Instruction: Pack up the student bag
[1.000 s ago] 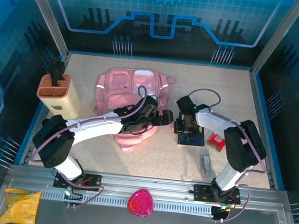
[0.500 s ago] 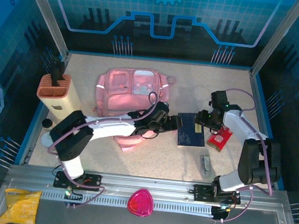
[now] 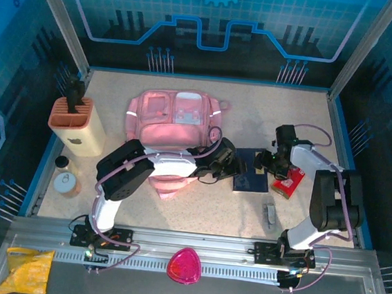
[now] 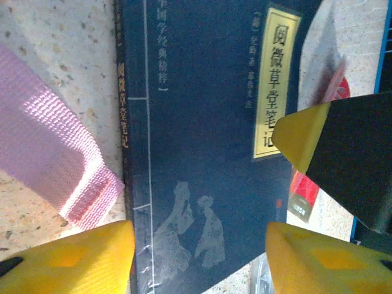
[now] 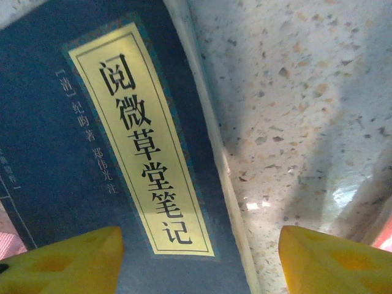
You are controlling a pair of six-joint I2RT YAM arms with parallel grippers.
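Here the student bag (image 3: 174, 117) is lying flat at the far middle of the tabletop (image 3: 197, 210), its pink front with the see-through pockets facing up. One pink strap (image 4: 55, 165) is trailing onto the speckled surface just beside the spine of a dark blue book (image 3: 252, 180). The book is lying face up to the right of the bag, with a yellow title label on its cover.

The left gripper (image 3: 238, 166) is hanging over the book's left edge, near the bag's lower right corner. In the left wrist view its jaws are standing apart, one yellow fingertip (image 4: 67, 254) over the spine side and the other over the opposite side, with nothing clamped between them. The right gripper (image 3: 264, 160) is hovering at the book's far right corner, its jaws also standing wide, one fingertip over the cover and the other over bare tabletop. Whether it is touching the book I cannot tell.

A red box (image 3: 290, 184) is sitting just right of the book, and a small metal clip (image 3: 269, 214) is lying nearer the arms. An orange holder (image 3: 77, 123) is standing at the left side, with a white-lidded jar (image 3: 63, 181) in front of it.
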